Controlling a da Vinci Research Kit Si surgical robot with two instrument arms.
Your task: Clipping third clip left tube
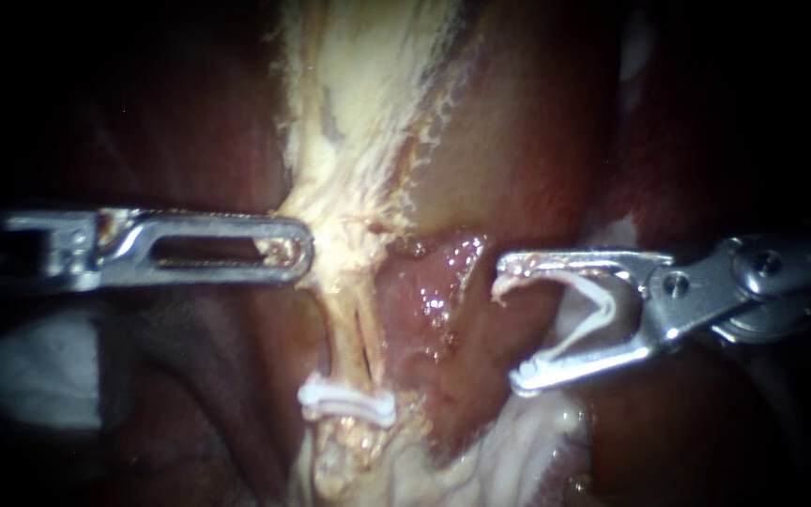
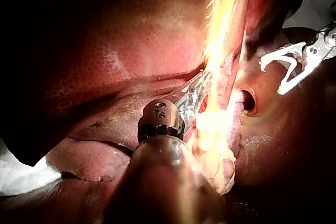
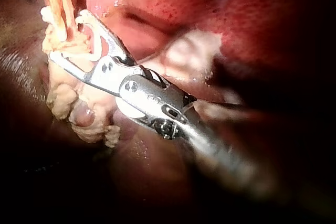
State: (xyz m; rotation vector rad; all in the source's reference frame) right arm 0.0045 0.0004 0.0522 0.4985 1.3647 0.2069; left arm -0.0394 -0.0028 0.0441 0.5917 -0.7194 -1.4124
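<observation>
Now, step: the loaded clip faces the tube; by my reading it is not yet around it.
Left instrument: comes in level from the left. Its pincer looks closed on the pale strand just above the tube, probably to draw it taut and lift it off the red tissue so both sides can be reached.
Right instrument: its pincer stands wide apart with the loaded clip seated between its 2 halves, each half touching 1 leg of that clip. The mouth opens toward the tube.
Gap: the clip's hooked end lies beside the tube but apart from it, with glistening red tissue between.
Tube: runs down from the held strand to the placed clip, which crosses it lower down. Only 1 placed clip shows in the endoscope view.
Likely site: the bare stretch between the left pincer and the placed clip.
Risk: the open hook could snag the red tissue on the way in.
</observation>
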